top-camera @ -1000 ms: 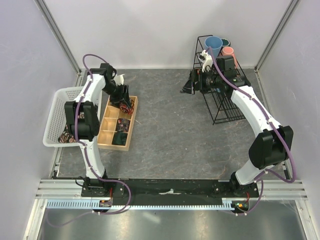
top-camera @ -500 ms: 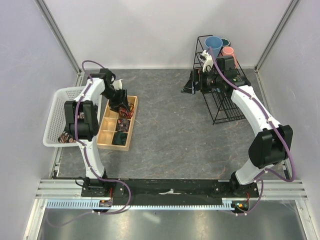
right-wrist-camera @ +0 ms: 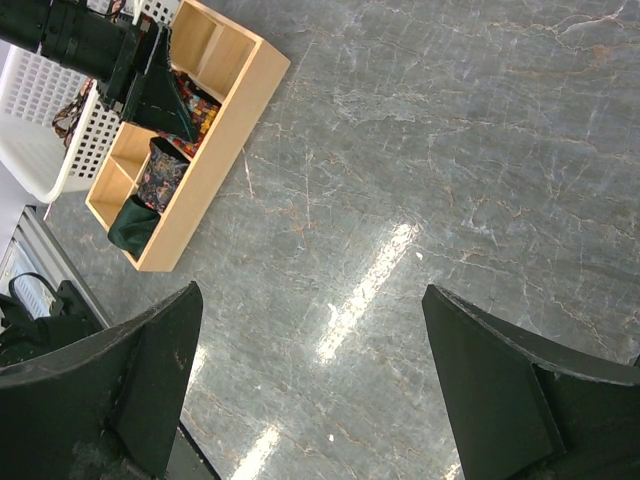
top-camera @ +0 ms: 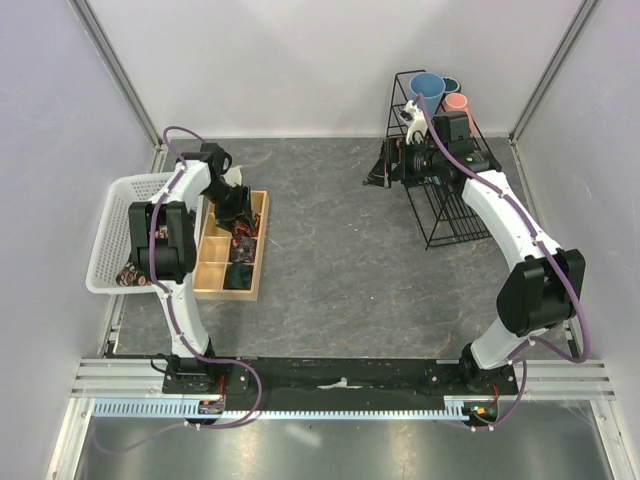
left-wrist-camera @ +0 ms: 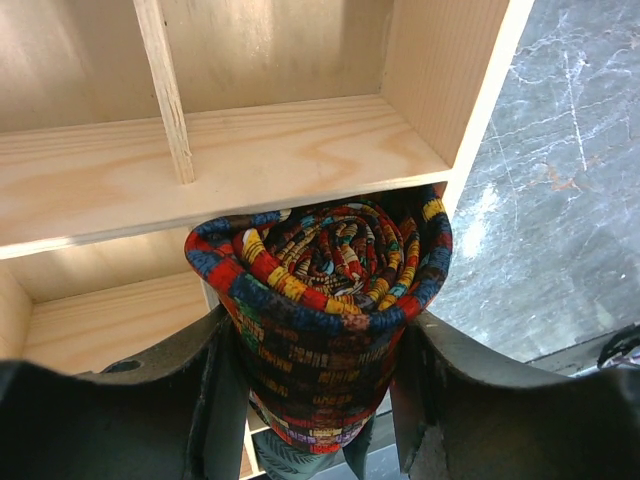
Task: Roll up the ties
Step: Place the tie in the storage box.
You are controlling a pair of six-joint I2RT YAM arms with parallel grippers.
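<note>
- Wooden tray [top-camera: 211, 268] with small boxes inside, down on the grey table [top-camera: 330, 260], over on the left side.
- Pinched between the two black fingers [left-wrist-camera: 180, 400] of the left gripper [left-wrist-camera: 318, 340]: one rolled tie [left-wrist-camera: 325, 270], dark with red, yellow and blue bits, its curly end facing the wrist camera.
- Held low over the far half of the tray, on the right-hand row; touching the bottom or not, cannot tell.
- Nearer in that same row: one more flowery roll [right-wrist-camera: 160, 175], then a dark green roll [right-wrist-camera: 130, 225].
- Just left of the tray: white basket [top-camera: 105, 215] with more ties [top-camera: 130, 275] in its near corner.
- Right gripper [right-wrist-camera: 310, 292] up in the air, well away from the tray, fingers spread wide, nothing between them.
- Close by it: black wire rack [top-camera: 445, 225] with a blue cup [top-camera: 427, 88] and a pink cup [top-camera: 456, 103] on top.
</note>
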